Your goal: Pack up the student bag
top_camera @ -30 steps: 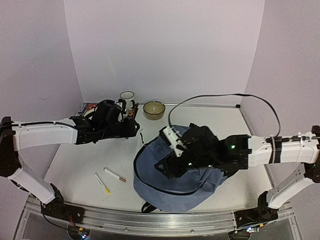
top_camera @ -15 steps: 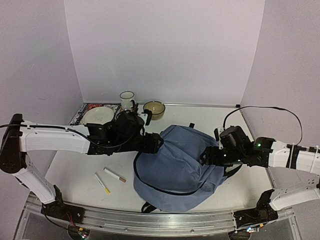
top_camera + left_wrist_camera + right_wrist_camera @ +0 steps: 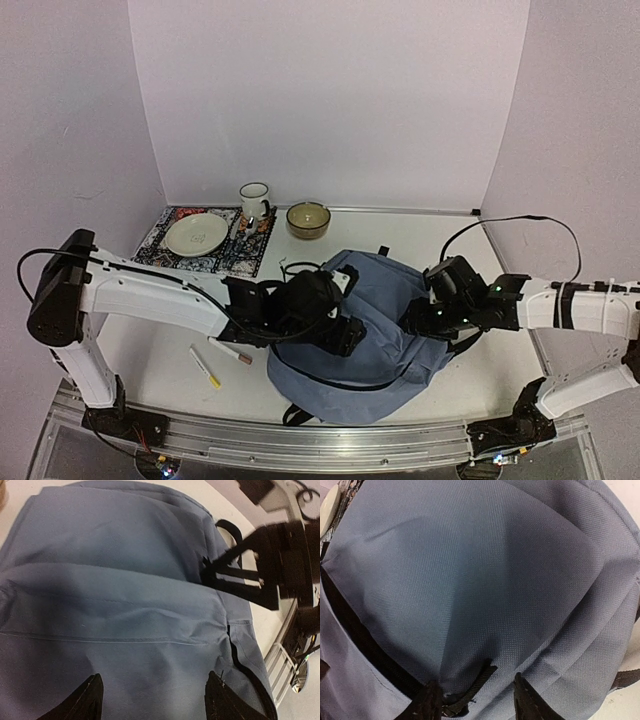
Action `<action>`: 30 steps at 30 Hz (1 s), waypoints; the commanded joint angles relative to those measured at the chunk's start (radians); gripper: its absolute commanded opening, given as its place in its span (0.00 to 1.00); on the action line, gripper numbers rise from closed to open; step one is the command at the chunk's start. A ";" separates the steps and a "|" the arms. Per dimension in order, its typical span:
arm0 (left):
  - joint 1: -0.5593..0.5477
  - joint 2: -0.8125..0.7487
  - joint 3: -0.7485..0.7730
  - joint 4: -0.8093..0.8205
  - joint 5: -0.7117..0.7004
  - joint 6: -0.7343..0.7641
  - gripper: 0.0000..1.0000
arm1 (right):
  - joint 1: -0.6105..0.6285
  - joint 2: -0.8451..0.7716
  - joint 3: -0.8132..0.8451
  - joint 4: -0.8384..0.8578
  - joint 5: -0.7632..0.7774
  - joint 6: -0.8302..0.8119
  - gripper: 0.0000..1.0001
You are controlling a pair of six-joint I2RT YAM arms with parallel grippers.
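The student bag (image 3: 375, 300), a big grey-blue backpack, lies flat at the table's middle. My left gripper (image 3: 343, 335) hovers over its left half, and in the left wrist view the left gripper (image 3: 156, 700) is open, its fingertips (image 3: 92, 700) wide apart above smooth bag fabric (image 3: 125, 605) and a black zipper line (image 3: 240, 662). My right gripper (image 3: 413, 320) sits at the bag's right side. In the right wrist view the right gripper (image 3: 477, 702) stands part-way open around a fold of bag fabric (image 3: 470, 580) and a short black webbing loop (image 3: 472, 687).
A cream plate (image 3: 198, 235) lies on a patterned mat (image 3: 160, 228) at the back left, with a white mug (image 3: 254, 198) and a tan bowl (image 3: 308, 218) behind. Two markers (image 3: 230, 350) (image 3: 205, 367) lie left of the bag. White walls enclose three sides.
My left arm swung from the mat at the back left across onto the bag. My right gripper moved from the bag's middle to its right side, and its jaws narrowed.
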 commanded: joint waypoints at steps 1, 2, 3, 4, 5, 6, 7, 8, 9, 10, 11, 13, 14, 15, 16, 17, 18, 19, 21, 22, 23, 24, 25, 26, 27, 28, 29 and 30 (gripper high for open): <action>-0.056 0.072 0.040 0.034 0.001 0.038 0.71 | -0.002 0.017 0.023 0.000 -0.010 0.008 0.42; -0.069 0.092 0.039 0.036 -0.002 0.042 0.71 | -0.002 0.016 0.025 0.000 -0.014 0.006 0.38; -0.079 0.108 0.038 0.037 -0.003 0.044 0.71 | -0.003 0.013 0.027 0.000 -0.019 0.004 0.35; -0.087 0.123 0.036 0.039 -0.004 0.044 0.70 | -0.003 0.011 0.030 0.000 -0.024 0.001 0.31; -0.096 0.138 0.032 0.042 -0.003 0.045 0.70 | -0.002 0.009 0.034 0.000 -0.028 -0.002 0.27; -0.100 0.151 0.028 0.044 -0.002 0.045 0.69 | -0.002 0.007 0.039 0.000 -0.030 -0.005 0.23; -0.105 0.161 0.025 0.048 -0.001 0.045 0.68 | -0.002 0.006 0.042 0.009 -0.033 -0.008 0.19; -0.109 0.172 0.021 0.050 0.001 0.045 0.68 | -0.002 0.007 0.046 0.023 -0.035 -0.012 0.15; -0.115 0.180 0.019 0.052 0.001 0.045 0.67 | -0.002 0.008 0.048 0.024 -0.035 -0.013 0.09; -0.119 0.186 0.017 0.054 0.003 0.046 0.67 | -0.002 0.011 0.053 0.025 -0.037 -0.015 0.05; -0.122 0.189 0.016 0.058 0.003 0.048 0.66 | -0.002 0.013 0.056 0.026 -0.040 -0.017 0.02; -0.129 0.198 0.012 0.064 0.007 0.049 0.66 | -0.002 0.022 0.069 0.031 -0.053 -0.024 0.00; -0.131 0.203 0.011 0.065 0.011 0.049 0.66 | -0.002 0.027 0.078 0.037 -0.062 -0.031 0.00; -0.134 0.207 0.010 0.067 0.015 0.049 0.65 | -0.002 0.033 0.090 0.045 -0.072 -0.040 0.00; -0.136 0.209 0.009 0.068 0.018 0.049 0.65 | -0.001 0.039 0.104 0.054 -0.076 -0.049 0.00; -0.139 0.213 0.007 0.071 0.021 0.049 0.65 | -0.002 0.050 0.122 0.064 -0.078 -0.058 0.00; -0.143 0.215 0.007 0.072 0.022 0.051 0.64 | -0.001 0.066 0.146 0.070 -0.085 -0.070 0.00; -0.148 0.216 0.006 0.072 0.022 0.052 0.64 | -0.001 0.087 0.173 0.076 -0.104 -0.083 0.00; -0.158 0.220 0.007 0.073 0.020 0.057 0.64 | -0.001 0.144 0.234 0.089 -0.126 -0.109 0.00; -0.162 0.221 0.007 0.073 0.018 0.058 0.64 | -0.001 0.169 0.258 0.099 -0.142 -0.123 0.00; -0.166 0.221 0.007 0.073 0.017 0.058 0.63 | 0.000 0.205 0.294 0.107 -0.164 -0.132 0.00; -0.169 0.221 0.007 0.073 0.015 0.058 0.63 | 0.001 0.240 0.326 0.118 -0.183 -0.140 0.00; -0.173 0.219 0.007 0.073 0.013 0.057 0.63 | 0.005 0.275 0.355 0.127 -0.197 -0.147 0.00; -0.176 0.219 0.007 0.075 0.012 0.054 0.63 | 0.009 0.309 0.387 0.133 -0.211 -0.156 0.00; -0.179 0.217 0.007 0.076 0.012 0.051 0.63 | 0.015 0.342 0.416 0.137 -0.222 -0.164 0.00; -0.181 0.218 0.007 0.078 0.012 0.049 0.63 | 0.021 0.381 0.454 0.140 -0.236 -0.169 0.00; -0.185 0.217 0.007 0.081 0.013 0.047 0.63 | 0.029 0.421 0.496 0.141 -0.252 -0.176 0.00; -0.187 0.217 0.007 0.085 0.015 0.046 0.63 | 0.039 0.458 0.533 0.141 -0.263 -0.184 0.00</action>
